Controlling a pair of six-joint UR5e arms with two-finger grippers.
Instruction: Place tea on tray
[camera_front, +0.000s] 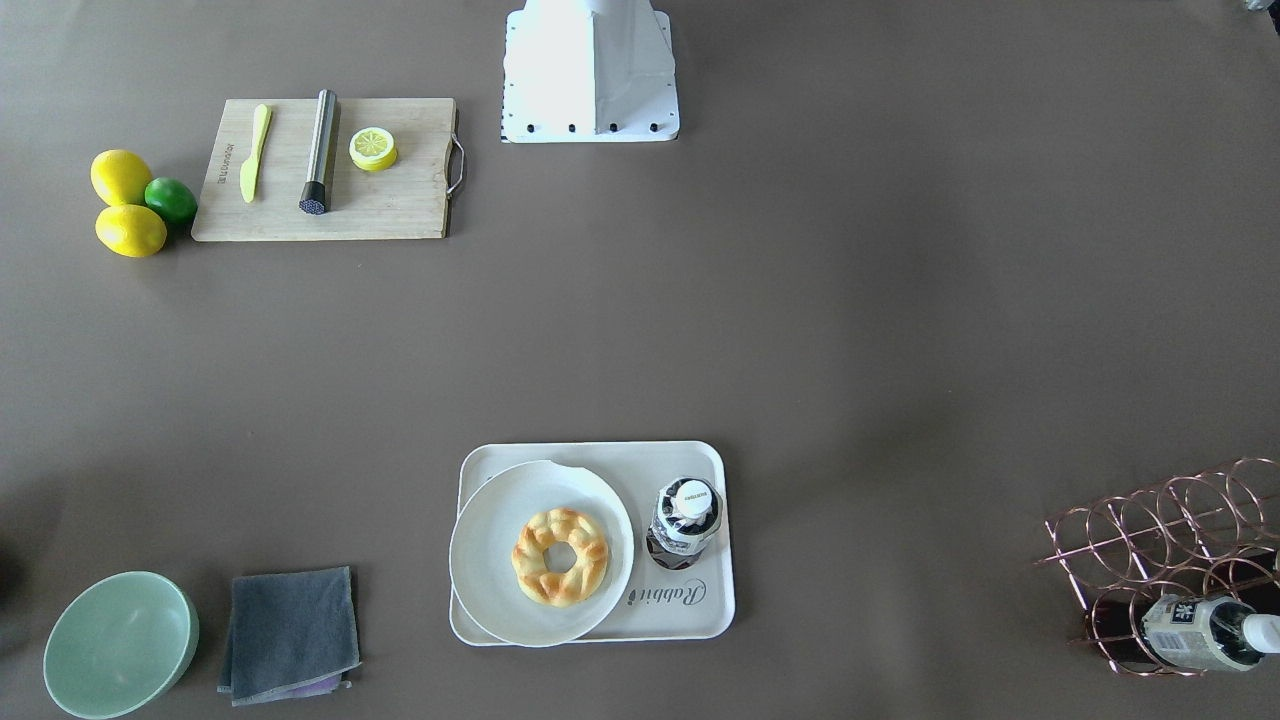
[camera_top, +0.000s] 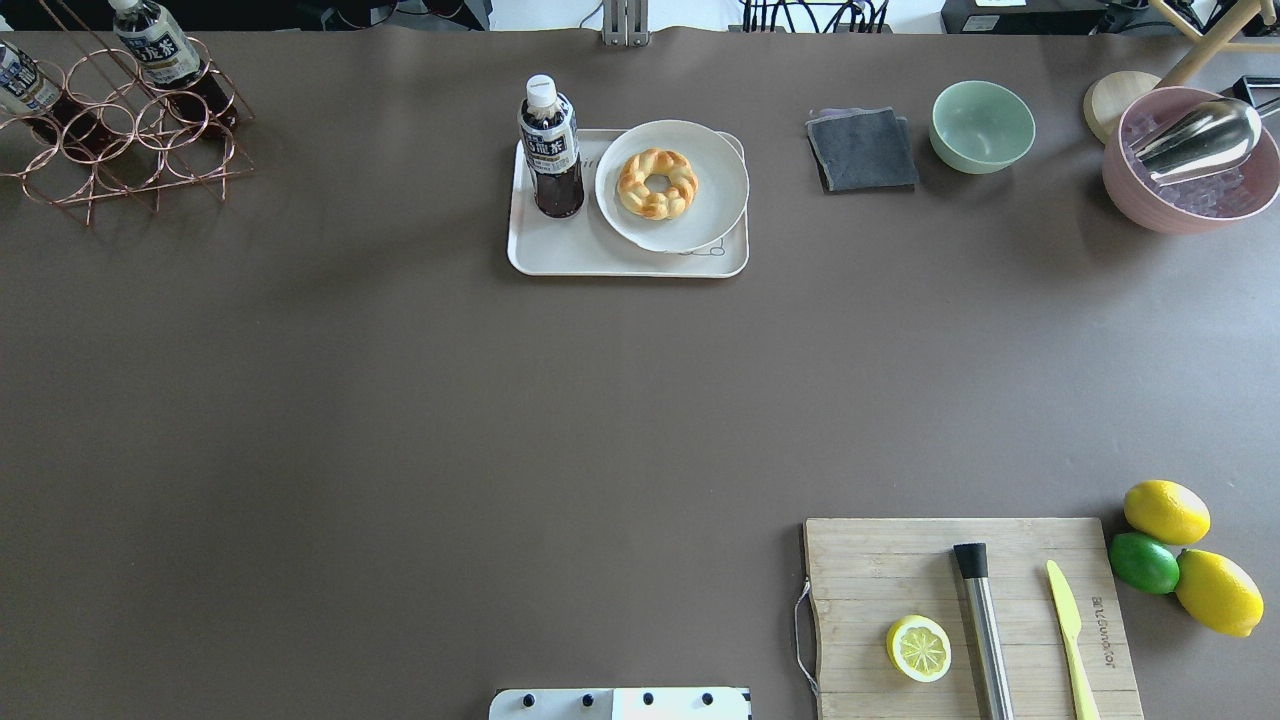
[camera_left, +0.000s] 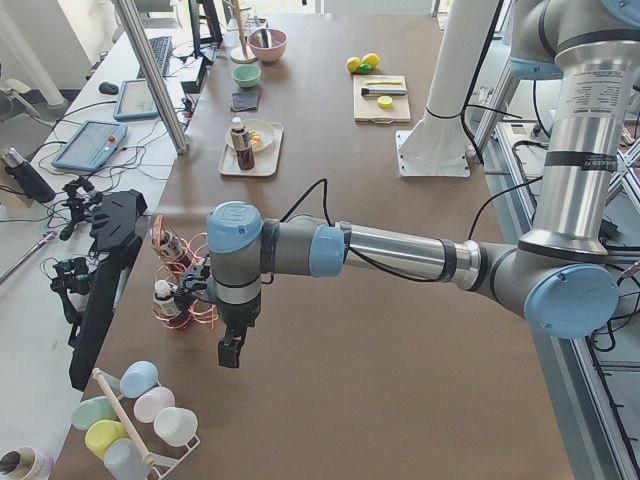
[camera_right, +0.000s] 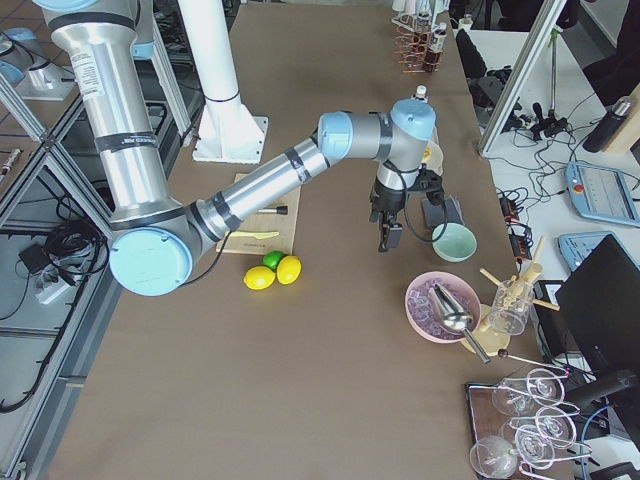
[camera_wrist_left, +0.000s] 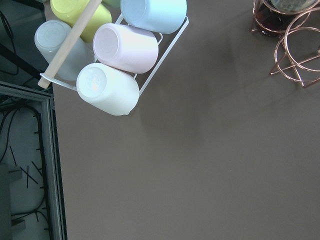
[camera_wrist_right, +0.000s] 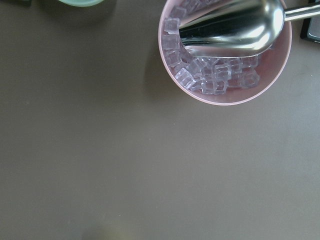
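A tea bottle (camera_front: 685, 520) with a white cap stands upright on the cream tray (camera_front: 690, 612), beside a round plate; it also shows in the overhead view (camera_top: 550, 150) on the tray (camera_top: 600, 258). Two more tea bottles (camera_top: 160, 45) lie in the copper wire rack (camera_top: 120, 150). My left gripper (camera_left: 230, 352) hangs over the table next to that rack, far from the tray. My right gripper (camera_right: 388, 237) hangs over the table near the green bowl (camera_right: 455, 242). Both grippers show only in the side views, so I cannot tell whether they are open or shut.
A white plate (camera_top: 672, 185) with a braided bread ring sits on the tray. Also here are a grey cloth (camera_top: 862, 150), a pink bowl (camera_wrist_right: 227, 97) of ice with a scoop, a cutting board (camera_top: 900, 560) with tools, lemons (camera_top: 1165, 512), and a cup rack (camera_wrist_left: 112, 60).
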